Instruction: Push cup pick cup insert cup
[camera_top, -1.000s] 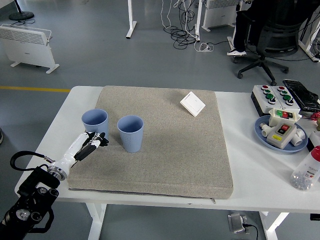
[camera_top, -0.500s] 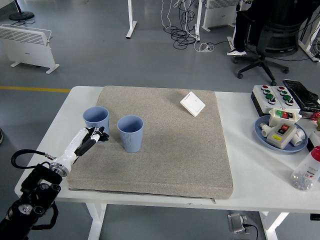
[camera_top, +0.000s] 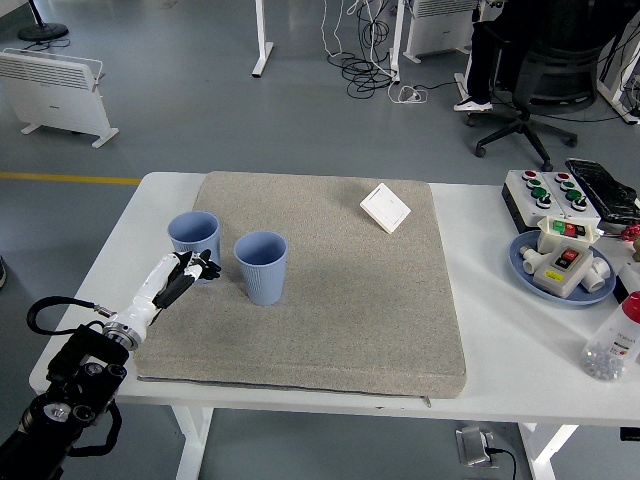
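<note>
At the lower left corner of the frame the black left arm (camera_top: 65, 400) comes in over the near table edge and reaches up and to the right. Its white forearm ends in the left hand (camera_top: 186, 274), whose dark fingers (camera_top: 203, 268) lie stretched forward and close together, holding nothing; the tips sit just at the lower right side of the left blue cup (camera_top: 194, 238), and whether they touch its wall cannot be told at this size.

That left blue cup stands upright at the left edge of the grey mat (camera_top: 330, 300), in the left middle of the frame. Just to its right, apart from it by a narrow gap, the second blue ribbed cup (camera_top: 261, 266) stands upright on the mat, mouth open upward and empty.

The mat covers most of the white table (camera_top: 500, 370). Toward the mat's upper right lies a white wall switch plate (camera_top: 385, 208), tilted like a diamond.

At the right side of the frame, a clear bottle with a red cap (camera_top: 615, 345) stands near the edge. Above it a blue plate (camera_top: 530, 270) carries white button boxes, and farther up sits a white control box with red and green buttons (camera_top: 548, 192).

On the floor beyond, upper right, is a black office chair (camera_top: 540, 80).
</note>
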